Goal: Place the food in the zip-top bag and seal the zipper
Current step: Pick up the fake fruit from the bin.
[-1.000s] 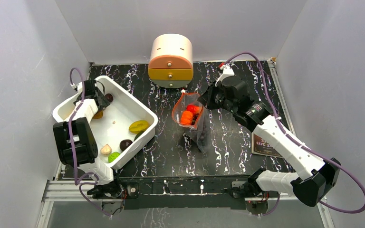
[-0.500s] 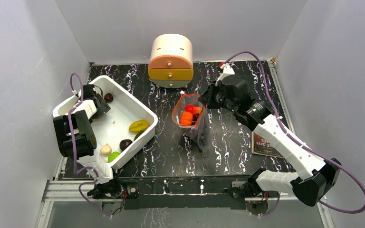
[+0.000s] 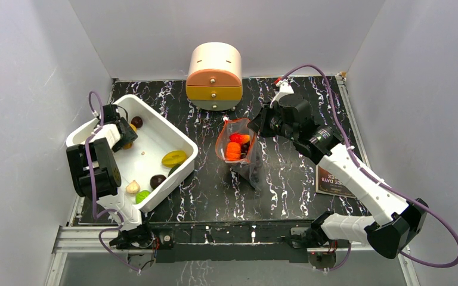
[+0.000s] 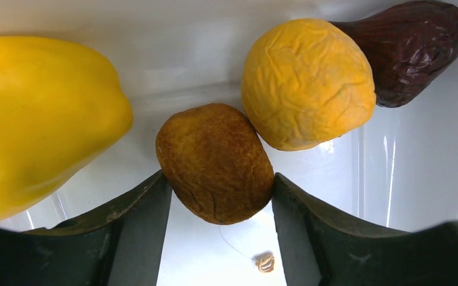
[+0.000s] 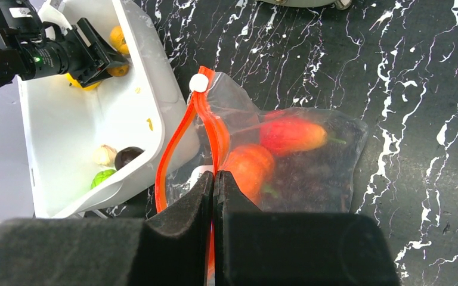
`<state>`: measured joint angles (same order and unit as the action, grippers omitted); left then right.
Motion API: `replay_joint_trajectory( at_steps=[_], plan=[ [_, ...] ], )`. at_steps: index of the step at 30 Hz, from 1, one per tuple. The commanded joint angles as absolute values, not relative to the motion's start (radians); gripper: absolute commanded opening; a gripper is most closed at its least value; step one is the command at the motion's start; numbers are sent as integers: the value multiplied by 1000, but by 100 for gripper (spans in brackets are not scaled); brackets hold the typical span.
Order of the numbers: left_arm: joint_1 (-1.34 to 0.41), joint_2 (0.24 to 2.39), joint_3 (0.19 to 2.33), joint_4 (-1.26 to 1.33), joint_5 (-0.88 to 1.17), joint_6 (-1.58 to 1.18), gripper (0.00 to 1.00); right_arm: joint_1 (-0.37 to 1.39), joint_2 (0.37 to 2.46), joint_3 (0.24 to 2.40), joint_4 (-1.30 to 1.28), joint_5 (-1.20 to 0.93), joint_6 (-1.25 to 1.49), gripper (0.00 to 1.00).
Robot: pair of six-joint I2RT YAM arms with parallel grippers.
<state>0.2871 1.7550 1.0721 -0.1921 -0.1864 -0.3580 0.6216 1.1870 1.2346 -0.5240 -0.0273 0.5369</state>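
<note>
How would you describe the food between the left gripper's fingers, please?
In the white tub on the left, the left gripper reaches into its far-left side. Between its fingers sits a rough brown lump, smaller than the yellow fruit, orange ball and purple piece beside it.

One zip-top bag point(image 5: 229, 98), one tub point(image 3: 149, 146), one drawer box point(image 3: 214, 74); four food pieces point(image 4: 214, 164) in left-wrist view.

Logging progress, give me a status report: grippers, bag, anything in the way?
Left gripper astride brown piece in white tub, grip unconfirmed. Right gripper shut on zip-top bag rim, mouth open. Orange piece touches brown one.
</note>
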Motion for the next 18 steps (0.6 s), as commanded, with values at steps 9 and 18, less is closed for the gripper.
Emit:
replay_joint_trajectory(
  at_steps=[9,18],
  plan=[
    [293,1578,1043,-265,15,-367,43,625,1171,1286,-460,-44,550,0],
    [291,1435,1014,-333,159,-382,41,625,1160,1265,-447,-49,554,0]
  ],
)
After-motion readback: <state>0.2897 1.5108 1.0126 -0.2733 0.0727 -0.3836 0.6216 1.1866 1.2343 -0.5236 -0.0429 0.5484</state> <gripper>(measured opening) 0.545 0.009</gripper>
